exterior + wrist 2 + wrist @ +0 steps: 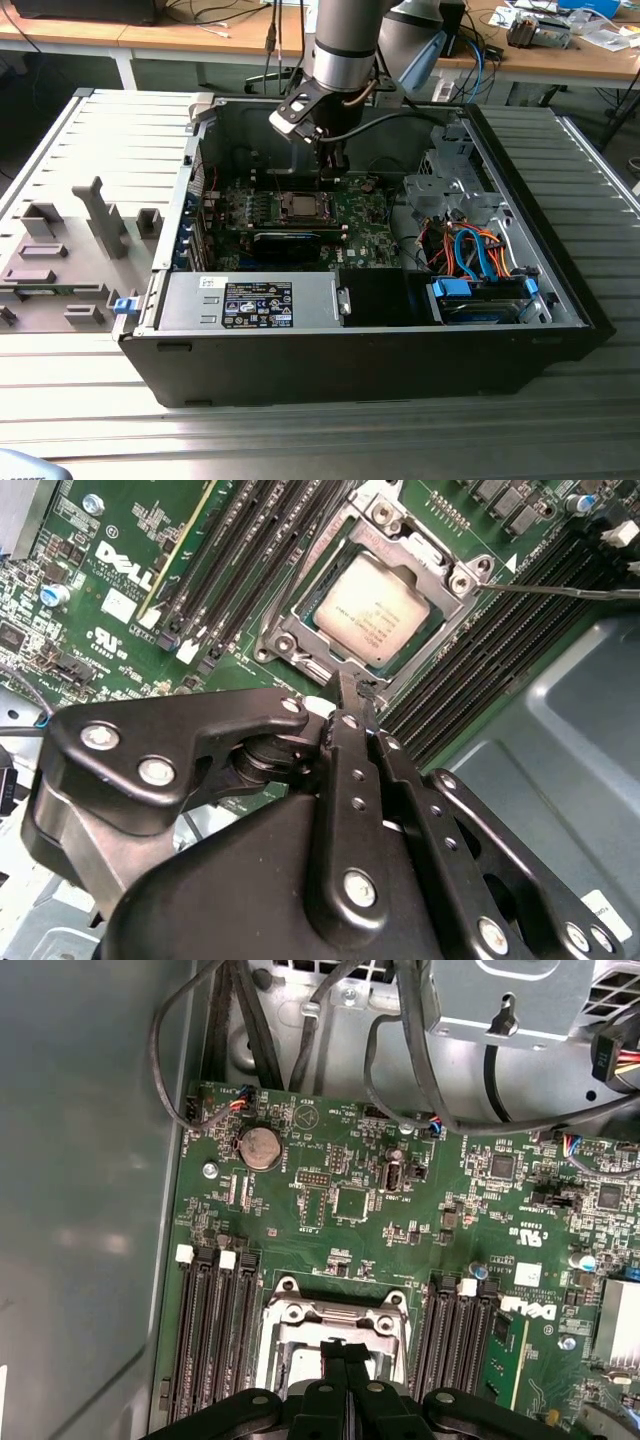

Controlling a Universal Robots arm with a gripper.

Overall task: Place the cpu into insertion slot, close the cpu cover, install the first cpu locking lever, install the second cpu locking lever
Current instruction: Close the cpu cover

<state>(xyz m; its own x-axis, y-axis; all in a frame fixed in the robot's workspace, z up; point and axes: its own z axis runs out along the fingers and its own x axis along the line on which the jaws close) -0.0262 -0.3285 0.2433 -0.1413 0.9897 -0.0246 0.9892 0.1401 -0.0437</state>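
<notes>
Gripper fingers were pinched shut w/ nothing seen between them, tips right by the socket edge. The cpu sat in its slot w/ the cpu cover down over it. Prob. the first lever step: the thin lever looked loose and would need a steady push. The gripper hid the near socket edge.

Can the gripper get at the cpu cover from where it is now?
Probably yes. In the second wrist view the gripper hangs close to the edge of the cpu cover, and nothing stands between them.
</notes>
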